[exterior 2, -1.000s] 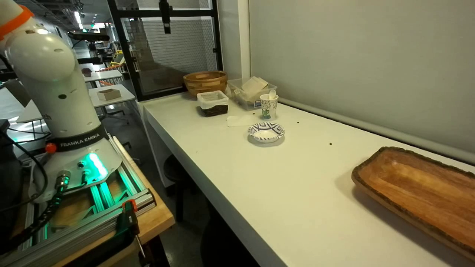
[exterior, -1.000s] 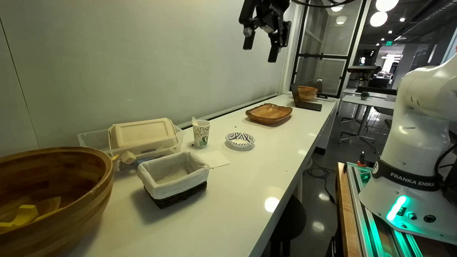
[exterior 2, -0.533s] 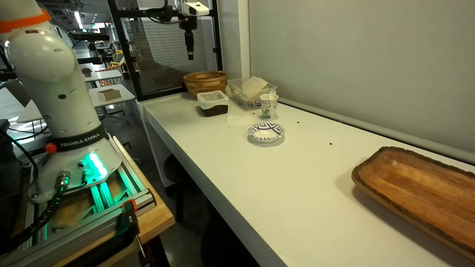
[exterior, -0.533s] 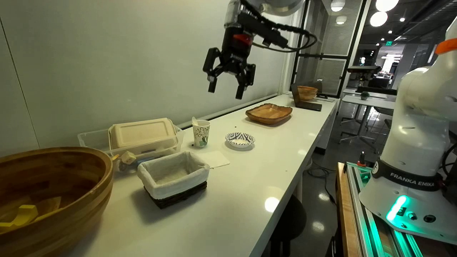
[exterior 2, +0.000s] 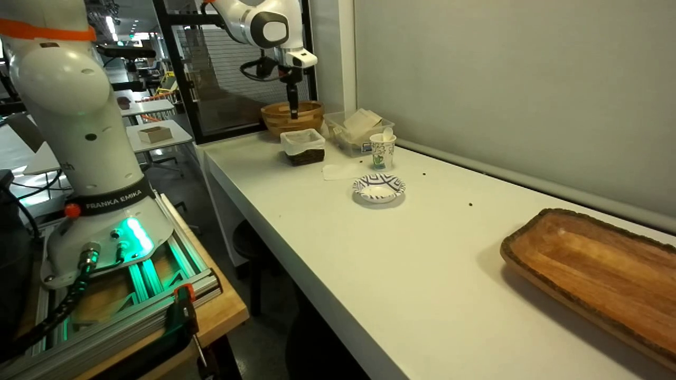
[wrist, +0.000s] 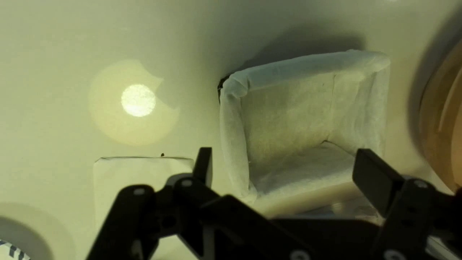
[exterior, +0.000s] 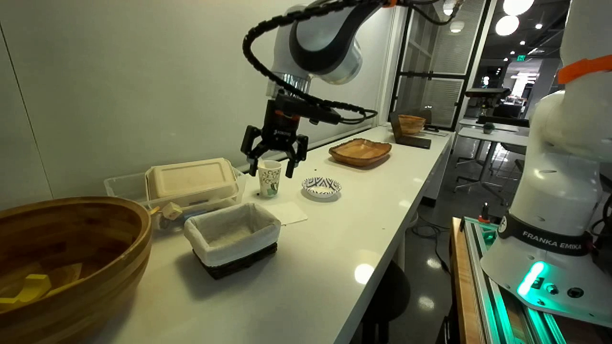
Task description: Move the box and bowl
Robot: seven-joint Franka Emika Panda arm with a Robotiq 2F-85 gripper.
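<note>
The box (exterior: 233,234), with white cloth-like walls and a dark base, sits upright on the table; it also shows in an exterior view (exterior 2: 303,143) and in the wrist view (wrist: 288,115). The large brown wooden bowl (exterior: 119,248) stands beside it with yellow pieces inside; it also shows in an exterior view (exterior 2: 277,121), and its edge shows in the wrist view (wrist: 442,119). My gripper (exterior: 271,170) is open and empty, in the air above the box and apart from it. In the wrist view the fingers (wrist: 283,164) are spread over the box's lower part.
A clear bin (exterior: 125,186) holding a beige clamshell box (exterior: 191,177) stands behind the box against the wall. A paper cup (exterior: 269,184), a napkin (exterior: 287,213) and a small patterned bowl (exterior: 321,187) are beside it. A wooden tray (exterior 2: 591,264) lies farther along the table.
My gripper has come down from high up, moving toward the box and the large bowl. It stays open. The box, the bowl and the other objects have not moved.
</note>
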